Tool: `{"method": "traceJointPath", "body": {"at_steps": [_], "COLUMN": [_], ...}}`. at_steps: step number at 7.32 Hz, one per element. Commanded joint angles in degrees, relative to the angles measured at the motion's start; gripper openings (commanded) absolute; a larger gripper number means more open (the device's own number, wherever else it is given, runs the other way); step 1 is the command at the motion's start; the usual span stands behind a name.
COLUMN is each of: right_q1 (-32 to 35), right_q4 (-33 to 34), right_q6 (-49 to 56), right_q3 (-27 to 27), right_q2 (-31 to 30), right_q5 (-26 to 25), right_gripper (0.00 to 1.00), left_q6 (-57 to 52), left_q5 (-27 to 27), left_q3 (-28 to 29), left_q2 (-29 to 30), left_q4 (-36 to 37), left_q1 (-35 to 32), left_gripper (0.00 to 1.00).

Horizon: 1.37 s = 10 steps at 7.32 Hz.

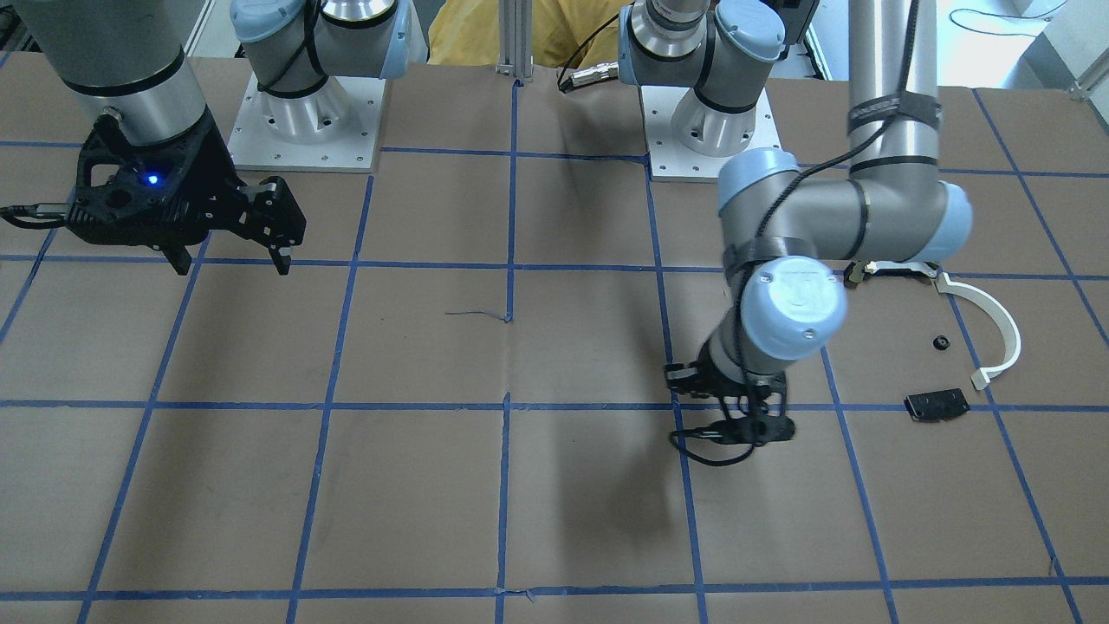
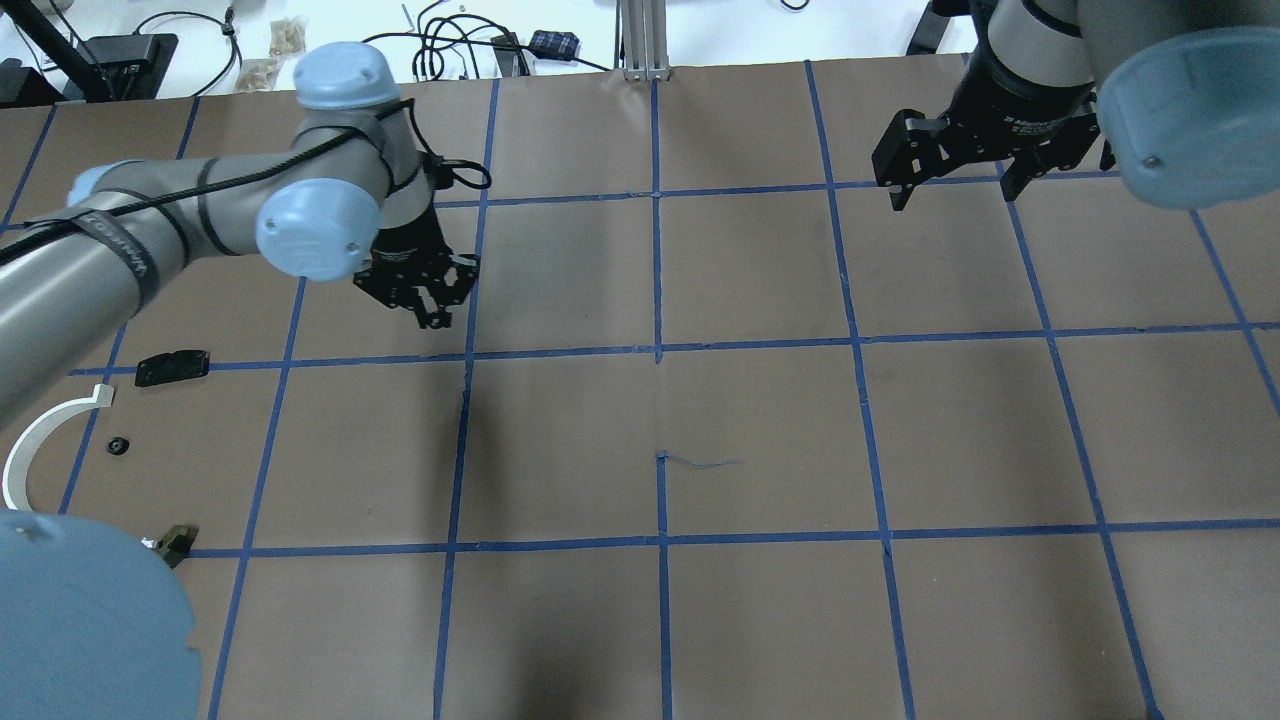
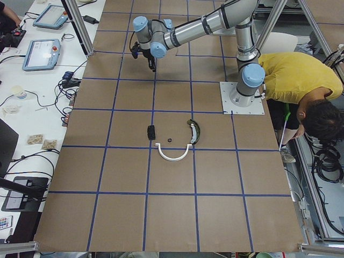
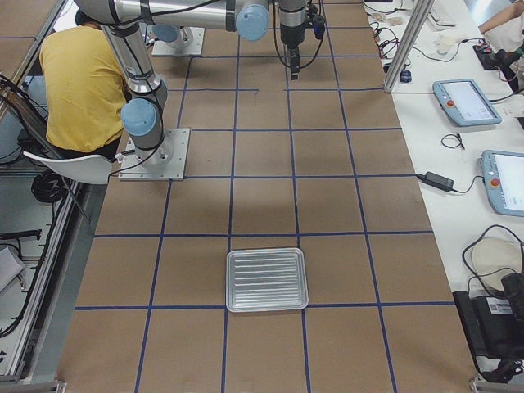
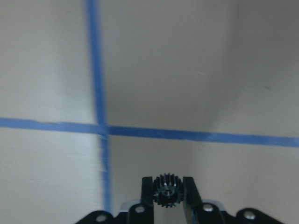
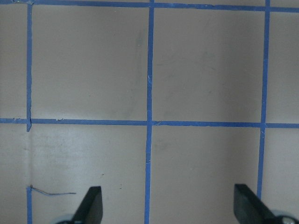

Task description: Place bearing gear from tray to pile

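My left gripper [image 5: 167,191] is shut on a small black toothed bearing gear [image 5: 167,190] and holds it above the brown table near a crossing of blue tape lines. It also shows in the overhead view [image 2: 432,315] and the front view [image 1: 741,431]. The pile lies about one grid square to its side: a white curved strip [image 2: 30,440], a flat black plate [image 2: 172,367], a small black part [image 2: 118,446] and a dark olive arc piece [image 1: 884,269]. The ribbed metal tray [image 4: 267,280] shows only in the exterior right view. My right gripper [image 2: 950,190] is open and empty.
Blue tape lines [image 2: 657,350] divide the brown paper table top into squares. The two arm bases [image 1: 305,121] stand at the robot's edge. A person in a yellow shirt [image 3: 301,80] bends beside the table.
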<state>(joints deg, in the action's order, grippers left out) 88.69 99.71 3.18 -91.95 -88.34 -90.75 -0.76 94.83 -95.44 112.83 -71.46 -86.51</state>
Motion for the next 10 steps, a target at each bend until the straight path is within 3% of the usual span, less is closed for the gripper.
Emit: {"method": "traceJointPath", "body": {"at_steps": [1,6,10], "right_q1": [-0.36,-0.01,-0.01], "right_q4": [-1.1,-1.36,-1.45], "right_q6": [0.08,-0.1,-0.19], "right_q3": [1.86,0.46,0.46], "right_q2": [0.1,-0.07,0.01], "right_q5": [-0.3,0.31,0.31], "right_gripper": [1.0,1.0,1.0], "left_q6": [-16.84,-35.95,-37.65], "left_q5": [7.6,7.65,7.64], "left_q3": [0.08,-4.57,-5.55], "left_q2": [-1.73,-1.04,2.39], "left_q4": [-0.87,-0.09,0.71], "left_q1": [13.5,32.78,35.88], "left_gripper": [0.0,0.0,0.0]}}
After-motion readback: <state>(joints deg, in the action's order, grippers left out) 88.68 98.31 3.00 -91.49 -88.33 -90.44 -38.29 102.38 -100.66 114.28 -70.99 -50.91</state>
